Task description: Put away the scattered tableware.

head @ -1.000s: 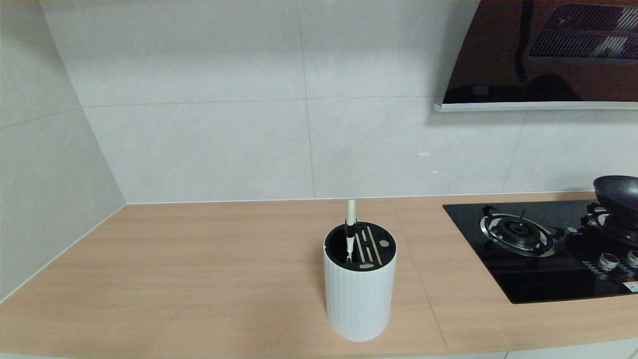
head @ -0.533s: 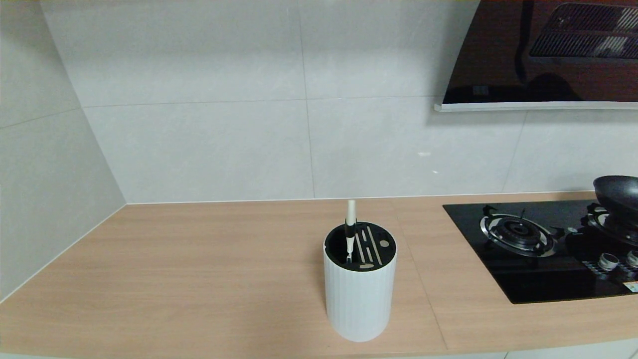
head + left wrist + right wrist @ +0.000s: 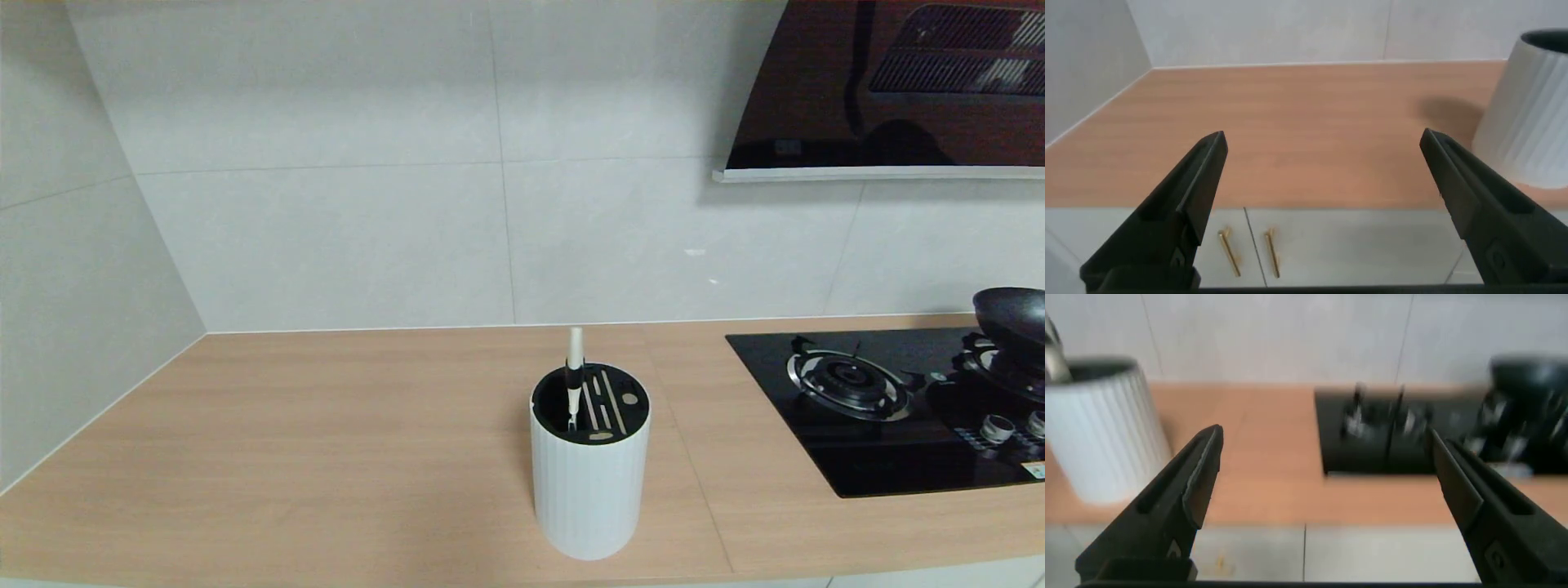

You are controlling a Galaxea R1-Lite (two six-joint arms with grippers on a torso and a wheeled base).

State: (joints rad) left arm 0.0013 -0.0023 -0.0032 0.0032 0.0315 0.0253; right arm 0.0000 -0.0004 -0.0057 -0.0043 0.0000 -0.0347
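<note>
Utensil (image 3: 574,377) stands near-upright in the white holder (image 3: 589,490), long axis vertical, pale handle up; left gripper (image 3: 1322,140) and right gripper (image 3: 1324,434) jaws apart, holding nothing.

Ribbed holder (image 3: 589,490) is white with a black top, counter (image 3: 326,457) pale wood-grain, hob (image 3: 865,457) black

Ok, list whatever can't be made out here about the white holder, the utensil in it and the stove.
- Head view: the cream-handled utensil has its working end sunk in the white ribbed cylindrical holder, so its type is unknown.
- Head view: the dark round pan is cut off by the picture's edge.
- Right wrist view: the black gas hob is blurred, its knobs unreadable.
- Left wrist view: the holder's top is cut off by the edge.
</note>
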